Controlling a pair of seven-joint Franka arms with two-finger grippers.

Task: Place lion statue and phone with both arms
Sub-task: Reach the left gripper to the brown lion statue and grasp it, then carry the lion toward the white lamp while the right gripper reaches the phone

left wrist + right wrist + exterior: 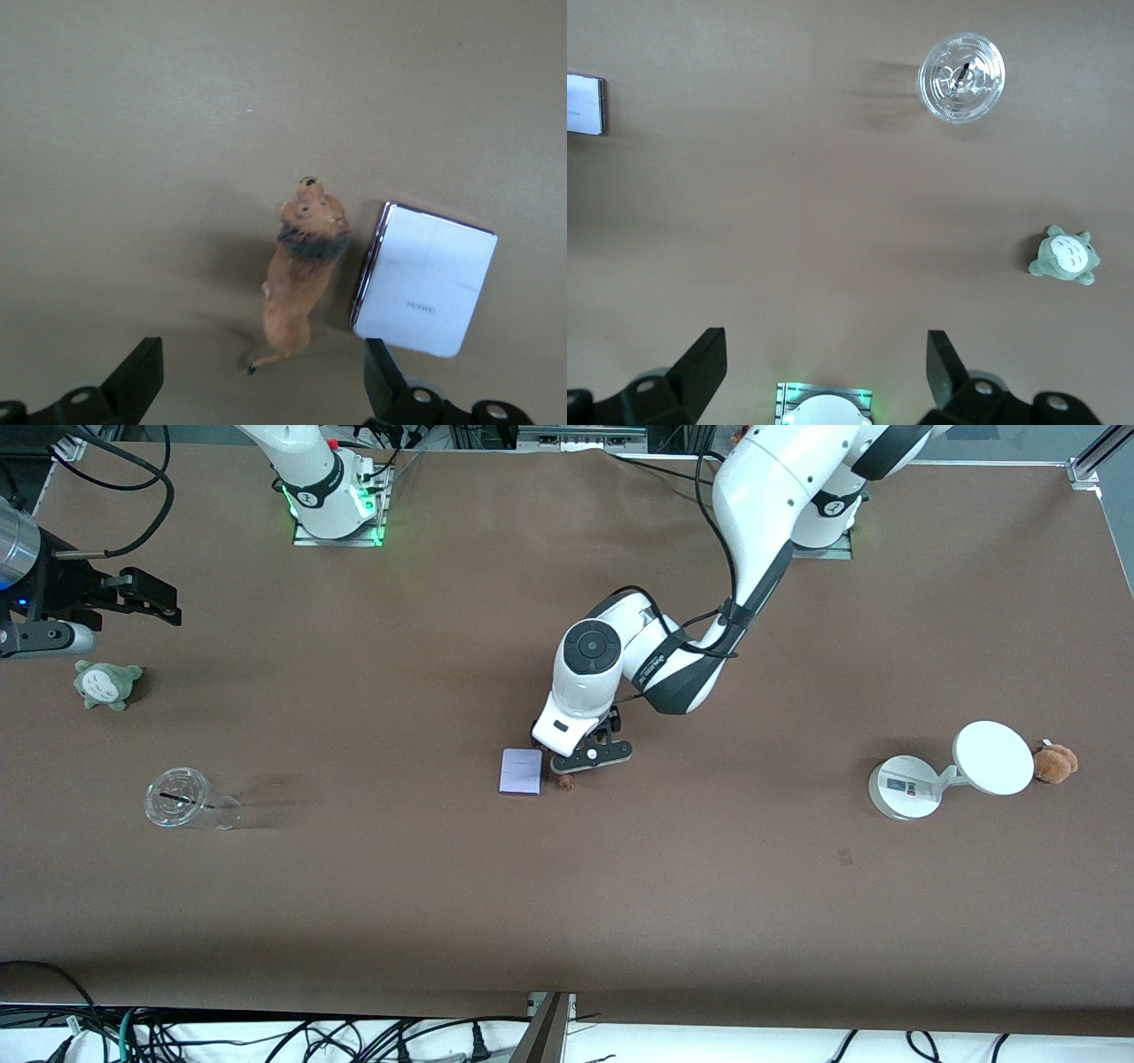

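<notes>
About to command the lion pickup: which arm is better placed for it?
Left. The left gripper hangs open right over the lion statue, beside the phone. The right gripper, also open, waits near the green plush.

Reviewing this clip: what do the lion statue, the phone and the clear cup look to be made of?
Lion statue: probably moulded plastic or resin, matte orange-brown with a darker painted mane. Phone: smooth pale lavender-white back, likely glass or plastic, with a shiny metallic-looking edge. Cup: transparent, probably thin plastic, since the table shows through its wall; a domed lid with a dark straw.
</notes>
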